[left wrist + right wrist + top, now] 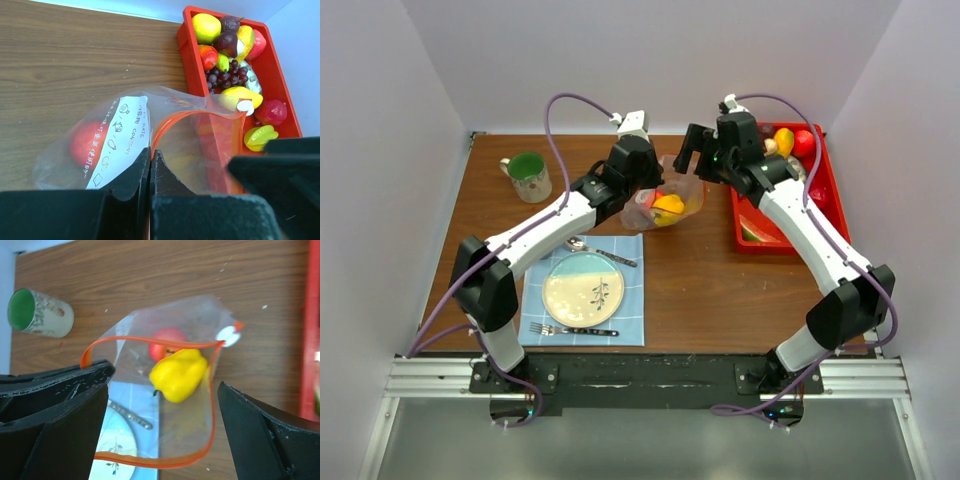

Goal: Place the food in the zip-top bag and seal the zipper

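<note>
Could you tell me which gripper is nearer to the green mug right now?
Left. The left gripper pinches the zip-top bag on the side facing the mug; the right gripper hangs open over the bag's far side.

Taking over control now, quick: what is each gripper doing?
Left gripper: shut on the bag at its rim.
Right gripper: open, holding nothing, over the bag's mouth.

Robotics lab booth: plain white walls [650, 60] around a wooden table [710, 290], aluminium mounting rail [430, 378] at its near edge.
</note>
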Action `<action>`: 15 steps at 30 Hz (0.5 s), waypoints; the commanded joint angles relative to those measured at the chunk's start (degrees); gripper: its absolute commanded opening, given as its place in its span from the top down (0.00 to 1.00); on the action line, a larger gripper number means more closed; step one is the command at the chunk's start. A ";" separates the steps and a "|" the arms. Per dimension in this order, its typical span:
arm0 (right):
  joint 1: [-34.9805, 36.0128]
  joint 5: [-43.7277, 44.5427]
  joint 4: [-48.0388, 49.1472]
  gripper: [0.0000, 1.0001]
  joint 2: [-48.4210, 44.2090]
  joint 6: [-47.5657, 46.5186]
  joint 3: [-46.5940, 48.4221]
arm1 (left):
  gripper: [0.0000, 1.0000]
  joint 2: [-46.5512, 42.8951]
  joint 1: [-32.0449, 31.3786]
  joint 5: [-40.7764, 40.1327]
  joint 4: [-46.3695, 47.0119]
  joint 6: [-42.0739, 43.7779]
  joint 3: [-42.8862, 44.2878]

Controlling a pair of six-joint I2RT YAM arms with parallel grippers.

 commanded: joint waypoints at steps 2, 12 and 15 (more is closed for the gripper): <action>-9.46 2.51 -5.81 0.07 -2.35 -3.32 5.09 | 1.00 -1.52 1.04 -3.45 1.27 -0.16 3.16; -24.44 2.49 0.07 0.09 11.61 3.25 3.24 | 1.00 0.23 2.19 -2.58 1.80 2.38 6.41; -27.87 4.17 1.74 0.09 14.96 9.22 2.63 | 1.00 0.32 2.45 -2.84 2.06 3.17 7.03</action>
